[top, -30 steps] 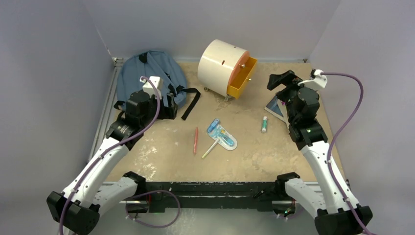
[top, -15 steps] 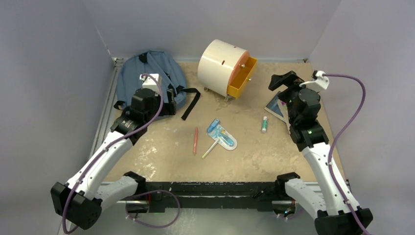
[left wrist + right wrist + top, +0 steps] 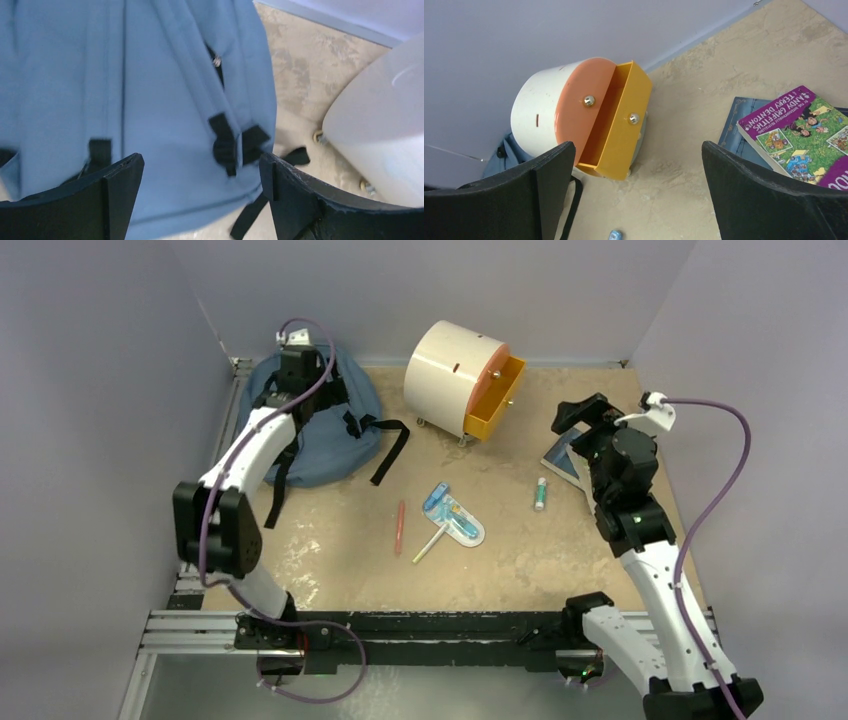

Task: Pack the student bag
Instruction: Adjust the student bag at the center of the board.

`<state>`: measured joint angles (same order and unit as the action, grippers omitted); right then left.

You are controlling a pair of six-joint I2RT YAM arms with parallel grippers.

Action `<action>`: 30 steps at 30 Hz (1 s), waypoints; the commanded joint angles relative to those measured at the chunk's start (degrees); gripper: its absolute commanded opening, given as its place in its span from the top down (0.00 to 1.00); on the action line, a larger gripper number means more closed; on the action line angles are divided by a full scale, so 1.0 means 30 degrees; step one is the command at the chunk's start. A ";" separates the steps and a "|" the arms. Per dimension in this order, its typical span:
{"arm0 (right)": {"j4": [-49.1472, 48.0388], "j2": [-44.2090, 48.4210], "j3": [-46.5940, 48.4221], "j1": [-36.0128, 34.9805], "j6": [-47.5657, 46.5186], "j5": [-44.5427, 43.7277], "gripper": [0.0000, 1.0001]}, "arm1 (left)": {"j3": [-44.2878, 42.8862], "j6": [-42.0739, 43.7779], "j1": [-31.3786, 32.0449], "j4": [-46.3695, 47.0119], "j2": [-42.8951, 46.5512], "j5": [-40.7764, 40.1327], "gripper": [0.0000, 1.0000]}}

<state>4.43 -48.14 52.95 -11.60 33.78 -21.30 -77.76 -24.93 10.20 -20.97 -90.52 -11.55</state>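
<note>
The student bag (image 3: 335,445) is a slate-blue backpack with black straps, lying flat at the far left of the table. In the left wrist view the bag (image 3: 150,100) fills the left and middle of the frame, its zipper shut and strap buckles toward its lower edge. My left gripper (image 3: 303,392) hovers over the bag's far half, open (image 3: 198,165) and holding nothing. My right gripper (image 3: 580,412) is raised at the far right above a book (image 3: 565,458), open (image 3: 638,150) and empty, facing the cabinet.
A cream round cabinet (image 3: 455,365) with its orange drawer (image 3: 495,400) pulled out stands at the far middle. On the table lie a red pen (image 3: 399,527), a blister pack (image 3: 455,518), a green marker (image 3: 428,546) and a small tube (image 3: 540,494). The purple-covered book (image 3: 804,130) rests on a blue notebook (image 3: 731,127).
My left arm has swung from the bag's near edge up over its far half, with its elbow lifted. The right arm has shifted only slightly. Both grippers stayed open.
</note>
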 commanded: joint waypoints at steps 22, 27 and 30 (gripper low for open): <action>0.1806 0.2608 -0.2278 0.0055 0.0224 0.1431 0.01 | -1.8060 0.6762 0.1400 -0.0878 -1.7530 -0.3098 0.12; 0.1747 0.2412 -0.2347 0.0054 0.0179 0.1545 0.01 | -1.7435 0.6936 0.1523 -0.1085 -1.7989 -0.3642 0.12; 0.1718 0.2308 -0.2304 0.0038 0.0137 0.1646 0.01 | -1.7378 0.7159 0.1523 -0.1665 -1.8428 -0.3679 0.21</action>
<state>10.96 -40.99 45.76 -11.60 34.30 -16.95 -128.79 -6.15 14.74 -24.82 -143.87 -21.06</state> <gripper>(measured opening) 0.987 0.837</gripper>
